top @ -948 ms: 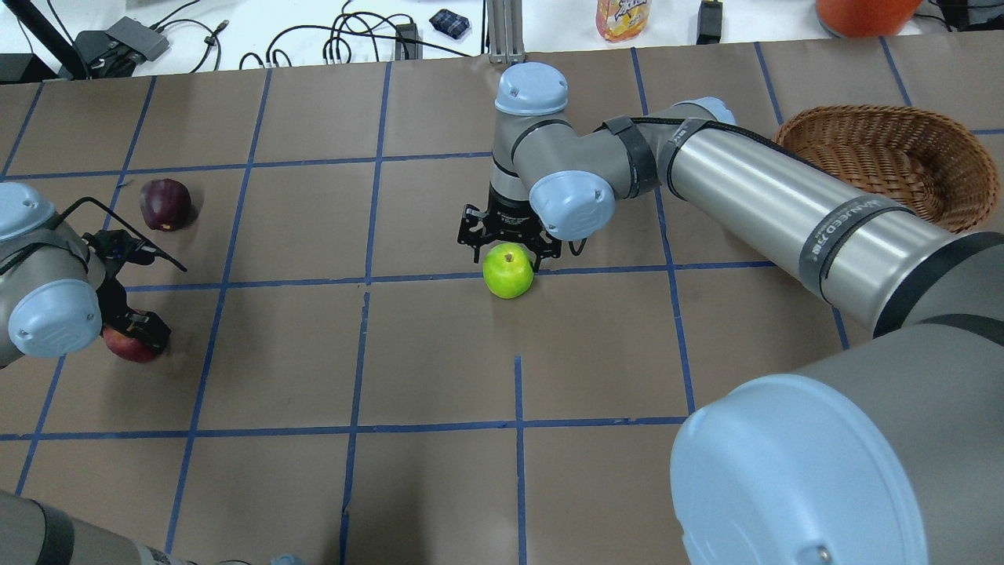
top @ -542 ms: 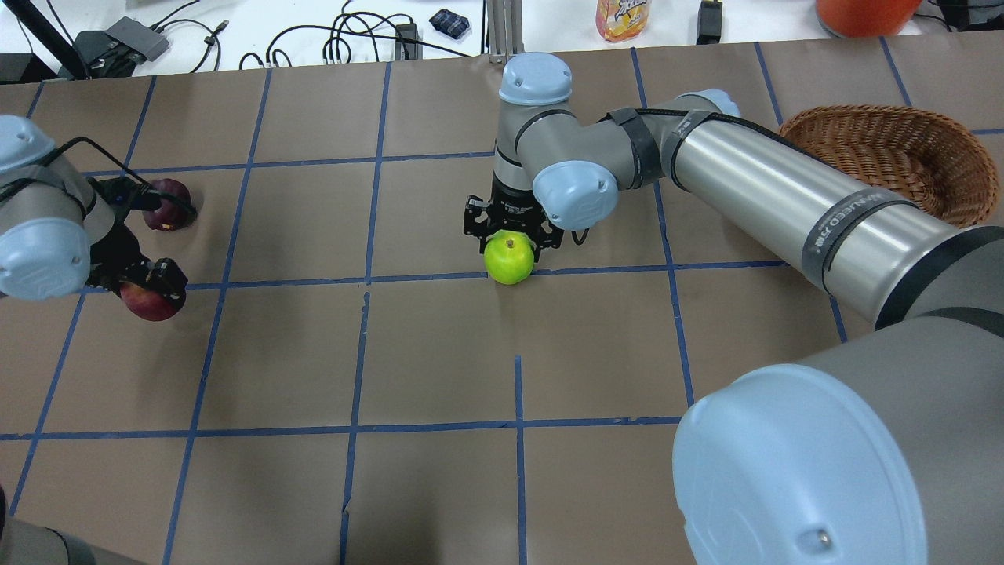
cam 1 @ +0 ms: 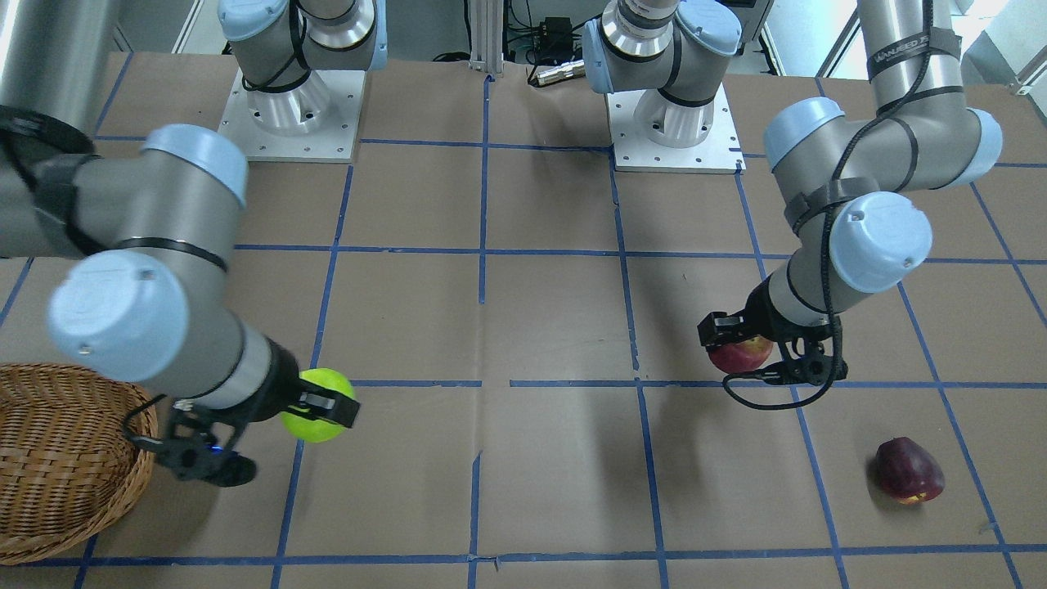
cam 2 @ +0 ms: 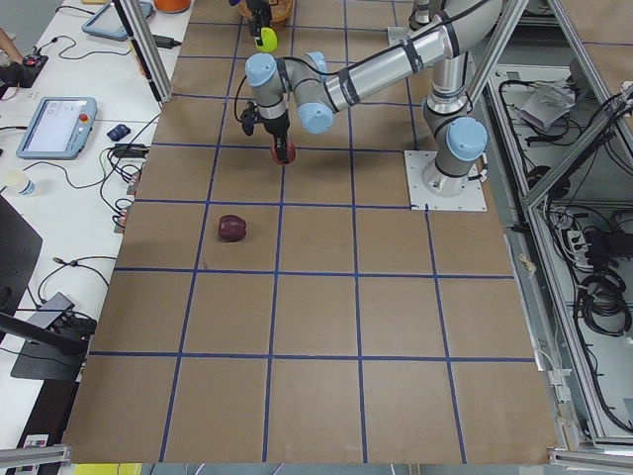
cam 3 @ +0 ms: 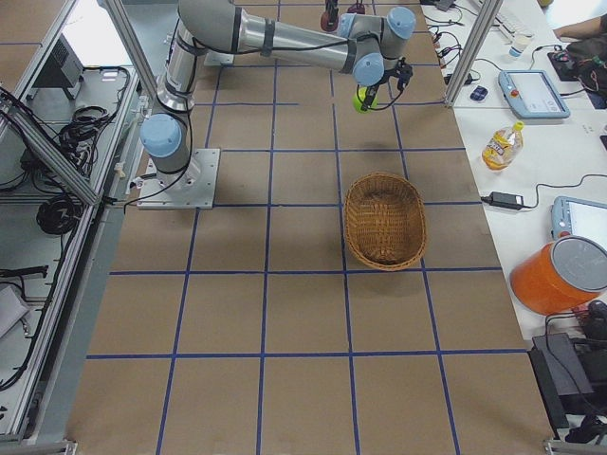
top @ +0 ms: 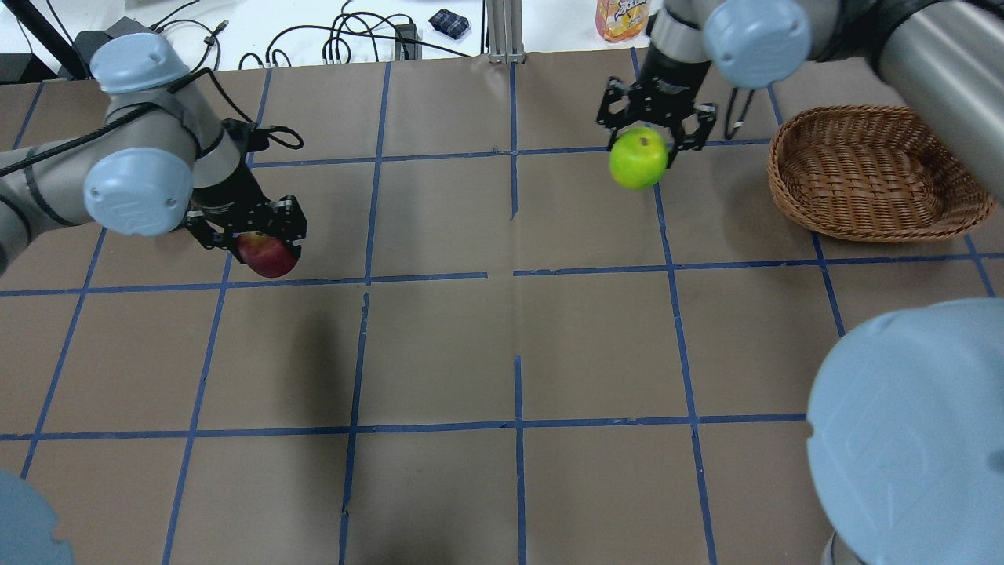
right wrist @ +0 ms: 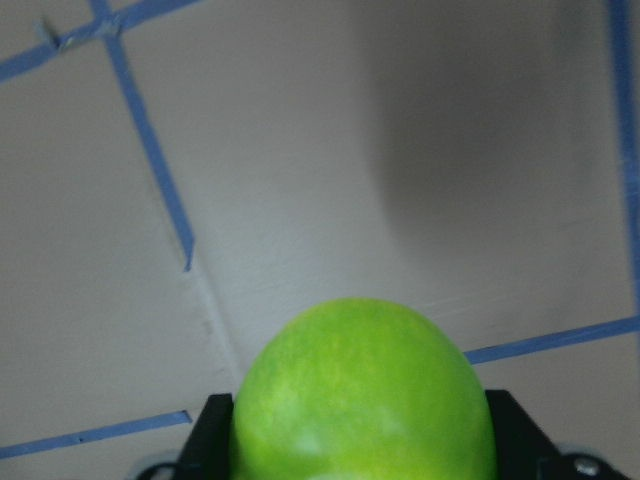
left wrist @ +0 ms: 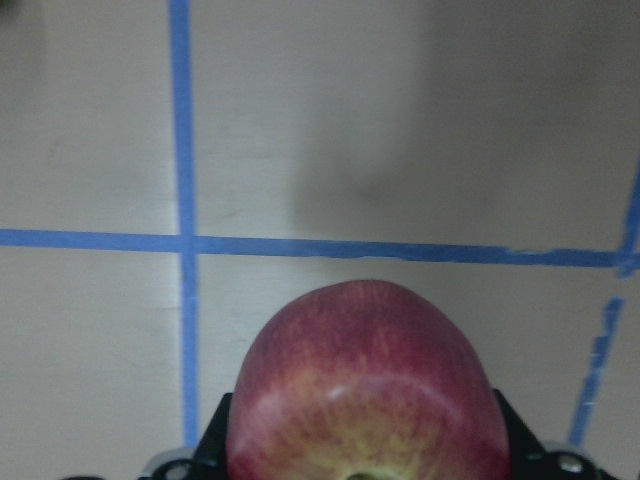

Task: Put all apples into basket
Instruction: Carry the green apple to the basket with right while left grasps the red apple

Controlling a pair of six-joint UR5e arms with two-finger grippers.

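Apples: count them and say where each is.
3. The green apple is in the right gripper; the red apple is in the left gripper; the maroon apple lies on the table. None appears hidden.

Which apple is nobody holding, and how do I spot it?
On the table, go to the end opposite the wicker basket. Near the left hand gripping the red apple lies the dark maroon apple, alone, the only one not held.

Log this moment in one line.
left gripper: red apple held | right gripper: green apple held | maroon apple: on table | basket: empty
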